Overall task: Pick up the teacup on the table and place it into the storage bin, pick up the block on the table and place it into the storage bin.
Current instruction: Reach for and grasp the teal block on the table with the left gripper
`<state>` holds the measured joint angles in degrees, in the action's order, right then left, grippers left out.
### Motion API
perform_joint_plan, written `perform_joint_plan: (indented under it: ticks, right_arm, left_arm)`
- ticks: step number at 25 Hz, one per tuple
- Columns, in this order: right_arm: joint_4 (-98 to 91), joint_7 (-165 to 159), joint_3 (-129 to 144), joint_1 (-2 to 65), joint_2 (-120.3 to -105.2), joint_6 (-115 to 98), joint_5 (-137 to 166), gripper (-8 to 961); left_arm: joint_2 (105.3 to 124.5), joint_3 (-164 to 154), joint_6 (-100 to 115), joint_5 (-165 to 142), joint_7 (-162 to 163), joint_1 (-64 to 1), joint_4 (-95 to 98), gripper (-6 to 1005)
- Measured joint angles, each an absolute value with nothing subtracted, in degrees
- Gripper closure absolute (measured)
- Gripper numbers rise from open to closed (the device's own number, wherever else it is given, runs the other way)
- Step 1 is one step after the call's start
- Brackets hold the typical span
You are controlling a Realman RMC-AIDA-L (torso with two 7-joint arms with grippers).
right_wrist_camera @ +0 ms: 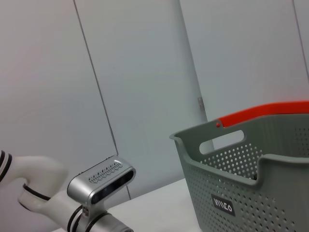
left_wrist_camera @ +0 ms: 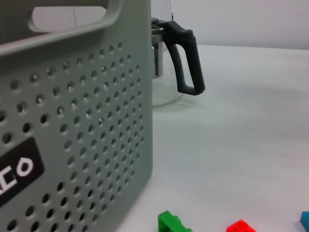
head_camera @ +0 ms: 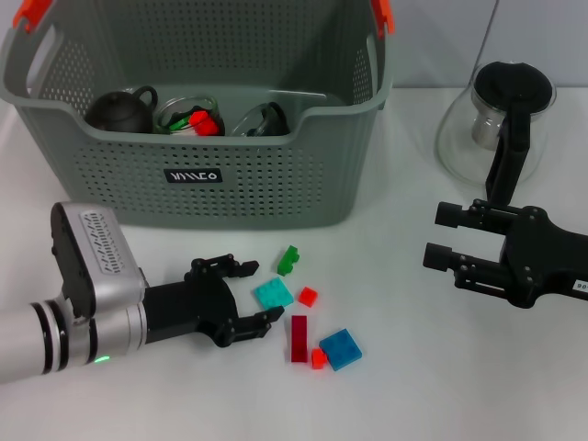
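Two grippers are over the white counter (head_camera: pixel 395 395). The left gripper (head_camera: pixel 248 294) lies in front of the storage bin (head_camera: pixel 230 175), its black fingers (head_camera: pixel 262 318) spread apart with nothing between them, the tips just short of a turquoise block (head_camera: pixel 273 293). Beyond that block, all in front of the bin, lie a green block (head_camera: pixel 289 260), a small red block (head_camera: pixel 307 296), a dark red bar (head_camera: pixel 299 338), a tiny red block (head_camera: pixel 319 358) touching a blue block (head_camera: pixel 341 348). Bare counter lies between this cluster and the right gripper (head_camera: pixel 439 237), which hovers off to the bin's right side with its two fingers parted and empty.

The bin is grey plastic with perforated walls, orange clips (head_camera: pixel 381 14) at its handles and a black label (head_camera: pixel 192 175) with white lettering on the front wall. Inside it, against the front wall, sit a dark teapot (head_camera: pixel 119 110), a glass vessel (head_camera: pixel 184 115) with red and green pieces in it, and another clear glass item (head_camera: pixel 262 119) I cannot identify. Whether a teacup is among them cannot be told.

Right of the bin, behind the right gripper, stands a glass carafe (head_camera: pixel 478 138) with a black lid and handle. In the left wrist view its handle (left_wrist_camera: pixel 186 60) shows past the bin's corner (left_wrist_camera: pixel 140 121), clear of the wall.
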<state>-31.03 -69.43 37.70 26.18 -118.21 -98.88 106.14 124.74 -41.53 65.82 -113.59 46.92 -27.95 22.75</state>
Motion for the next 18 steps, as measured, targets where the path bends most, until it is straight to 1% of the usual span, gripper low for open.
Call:
perform_joint_plan:
  ticks: [11,18]
  right_arm:
    - [-30.9,-69.53,37.7,26.2,-118.21,-98.78,106.17,279]
    - [-30.95,-69.52,37.7,25.91,-118.21,-98.81,106.13,279]
  left_arm:
    - [124.71,-41.7,64.84,-113.62,44.49,-28.04,21.68,278]
    - [124.72,-41.35,64.58,-113.65,43.55,-28.38,20.77,310]
